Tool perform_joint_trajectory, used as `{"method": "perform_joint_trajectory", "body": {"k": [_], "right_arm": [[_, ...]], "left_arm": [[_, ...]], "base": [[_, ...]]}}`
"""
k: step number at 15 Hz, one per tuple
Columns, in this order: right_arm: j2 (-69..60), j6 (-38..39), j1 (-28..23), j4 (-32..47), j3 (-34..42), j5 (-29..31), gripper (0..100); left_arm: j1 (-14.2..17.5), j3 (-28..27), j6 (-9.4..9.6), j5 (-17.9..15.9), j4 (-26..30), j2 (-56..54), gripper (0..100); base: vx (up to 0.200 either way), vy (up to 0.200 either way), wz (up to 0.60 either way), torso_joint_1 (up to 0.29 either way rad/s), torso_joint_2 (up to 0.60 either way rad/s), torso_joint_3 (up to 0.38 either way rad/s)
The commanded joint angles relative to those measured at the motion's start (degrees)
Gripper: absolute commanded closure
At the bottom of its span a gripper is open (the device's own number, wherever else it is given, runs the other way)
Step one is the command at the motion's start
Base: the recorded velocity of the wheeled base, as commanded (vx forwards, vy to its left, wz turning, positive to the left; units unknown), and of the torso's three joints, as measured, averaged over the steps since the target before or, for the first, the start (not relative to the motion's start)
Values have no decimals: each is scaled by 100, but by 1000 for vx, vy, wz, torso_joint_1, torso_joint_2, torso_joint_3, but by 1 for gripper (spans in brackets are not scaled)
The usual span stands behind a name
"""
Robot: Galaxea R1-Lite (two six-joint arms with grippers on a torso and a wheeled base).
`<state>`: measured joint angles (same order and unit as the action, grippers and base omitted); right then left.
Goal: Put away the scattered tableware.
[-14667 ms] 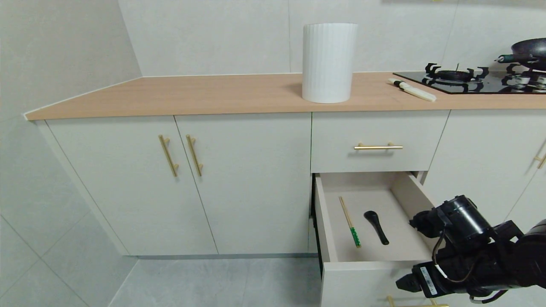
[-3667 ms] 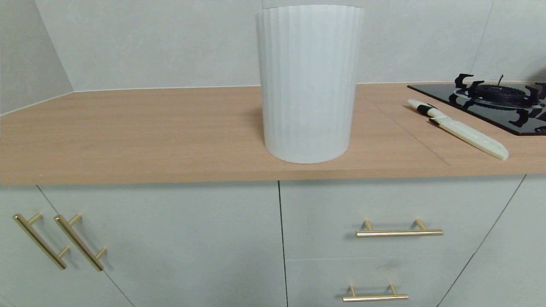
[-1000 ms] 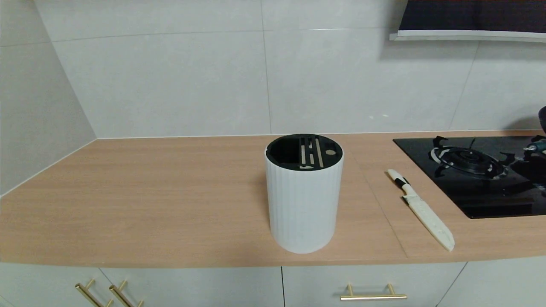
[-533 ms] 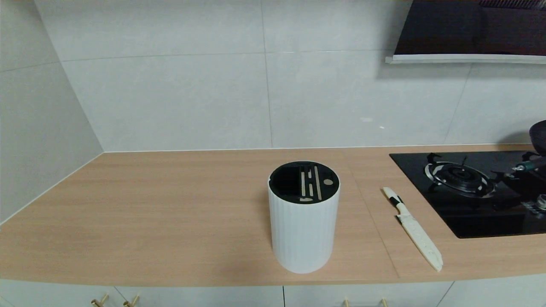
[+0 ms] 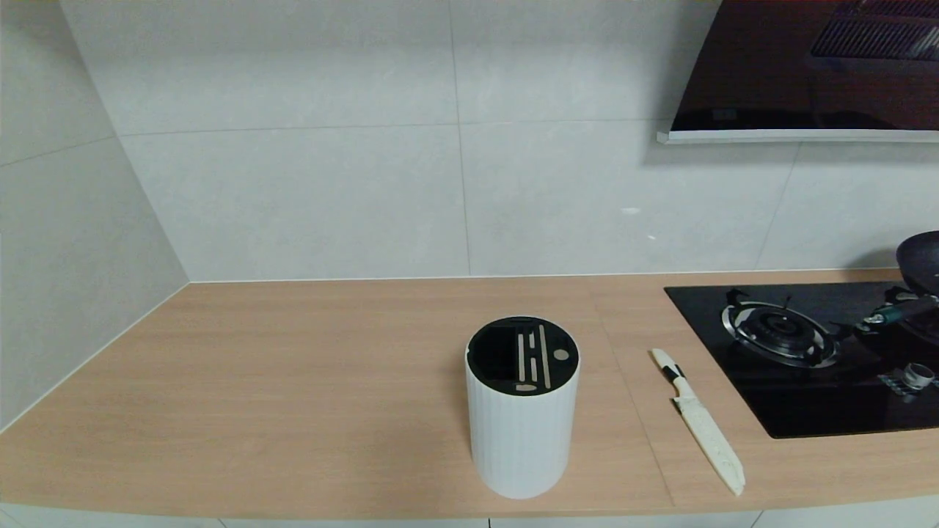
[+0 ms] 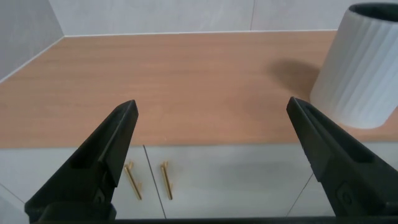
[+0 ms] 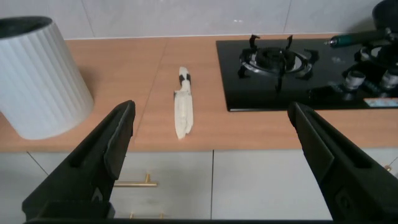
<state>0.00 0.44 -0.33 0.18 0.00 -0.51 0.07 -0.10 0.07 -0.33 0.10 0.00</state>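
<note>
A pale tiled wall [image 5: 308,198] runs behind a long wooden tabletop [image 5: 293,381] that meets a side wall at the corner on my left. A dark extractor hood [image 5: 807,73] hangs high on my right. Below it, a black glass hob [image 5: 799,411] is set into the tabletop, with a round gas burner [image 5: 779,334] on it and the edge of a dark pan [image 5: 921,264] at the far right.

A white ribbed cylindrical holder [image 5: 522,433] stands upright near the front edge of the tabletop, about midway along. Its black top has narrow slots and one wider open compartment.

My left claw [image 6: 210,109] is spread wide and holds nothing. It faces the tabletop's front edge, with the holder off to one side and two brass cabinet handles [image 6: 148,180] below. My right claw [image 7: 211,107] is also spread wide and holds nothing. It faces the stretch of tabletop between the holder and the hob.

A knife [image 5: 700,425] lies flat on the tabletop between the holder and the hob, touching neither (white, with a black band on the handle). Its handle points toward the wall and its tip toward the front edge.
</note>
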Motion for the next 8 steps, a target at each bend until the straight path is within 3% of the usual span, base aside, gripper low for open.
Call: {"method": "perform_joint_trajectory", "body": {"k": [1, 8], "right_arm": [[9, 0, -2, -1, 0, -2, 0], [9, 0, -2, -1, 0, -2, 0]], "left_arm": [[1, 1, 1, -2, -1, 0, 0], [1, 1, 1, -2, -1, 0, 0]], "base": [[0, 0, 0, 178, -383, -207], [0, 0, 0, 13, -28, -15]]}}
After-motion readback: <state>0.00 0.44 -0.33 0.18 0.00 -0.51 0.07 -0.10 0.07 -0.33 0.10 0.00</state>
